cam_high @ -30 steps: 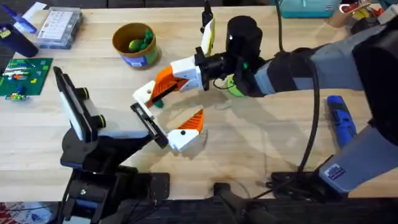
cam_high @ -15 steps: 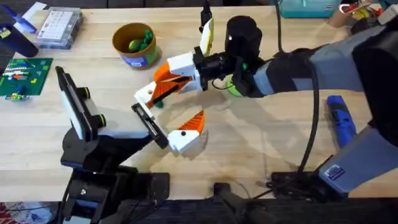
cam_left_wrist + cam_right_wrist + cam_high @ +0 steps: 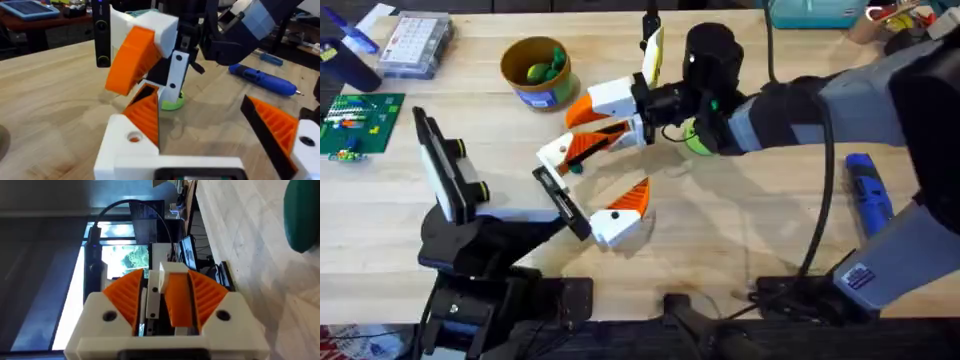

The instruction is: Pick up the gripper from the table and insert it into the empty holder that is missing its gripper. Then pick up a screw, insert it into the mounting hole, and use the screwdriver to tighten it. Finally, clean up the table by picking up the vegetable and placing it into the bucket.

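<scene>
My right gripper (image 3: pixel 582 128) reaches in from the right, its orange pads opening off the gripper (image 3: pixel 578 148), a small orange ribbed wedge with a white base. The white base (image 3: pixel 125 145) with its hole sits in the end of the holder (image 3: pixel 560 200), a thin black bar on my left arm. My left gripper (image 3: pixel 590 185) is open, its two orange fingers wide apart. The blue screwdriver (image 3: pixel 868 195) lies at the right. A light-green round thing sits partly under my right wrist. The bucket (image 3: pixel 520 52) holds green pieces.
A green circuit board (image 3: pixel 360 120) and a clear plastic box (image 3: pixel 415 45) lie at the far left. A teal box (image 3: pixel 810 12) sits at the back right. A black cable (image 3: pixel 820 220) runs down the right side. Bare wood lies between the arms.
My right gripper has opened slightly, leaving the orange piece on the left gripper. The left arm has barely shifted.
</scene>
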Controlling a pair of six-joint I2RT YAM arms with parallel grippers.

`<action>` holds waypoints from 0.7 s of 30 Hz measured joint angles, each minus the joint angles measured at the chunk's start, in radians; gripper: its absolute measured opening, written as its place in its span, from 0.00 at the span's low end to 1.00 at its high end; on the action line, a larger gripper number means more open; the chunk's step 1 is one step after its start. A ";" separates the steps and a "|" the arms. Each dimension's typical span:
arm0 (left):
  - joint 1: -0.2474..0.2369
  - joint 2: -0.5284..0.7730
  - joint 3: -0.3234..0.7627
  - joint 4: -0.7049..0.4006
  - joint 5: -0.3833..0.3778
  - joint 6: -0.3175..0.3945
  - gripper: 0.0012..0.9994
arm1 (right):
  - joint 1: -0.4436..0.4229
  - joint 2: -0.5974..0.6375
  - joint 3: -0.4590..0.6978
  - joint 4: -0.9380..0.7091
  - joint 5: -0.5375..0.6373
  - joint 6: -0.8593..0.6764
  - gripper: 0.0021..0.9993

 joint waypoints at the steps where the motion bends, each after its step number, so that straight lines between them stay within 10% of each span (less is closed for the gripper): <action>1: 0.000 0.000 0.000 0.000 0.001 -0.002 0.99 | -0.001 0.000 0.002 -0.001 -0.002 0.001 0.53; 8: 0.000 0.000 0.000 -0.002 0.016 -0.008 0.99 | -0.010 0.000 0.008 0.000 -0.029 0.004 0.63; 14: -0.023 0.000 0.000 -0.006 0.100 -0.001 0.99 | -0.026 -0.003 0.011 -0.015 -0.038 0.002 0.96; 21: -0.024 0.000 0.000 -0.010 0.141 0.001 0.99 | -0.038 -0.003 0.011 -0.016 -0.037 0.000 1.00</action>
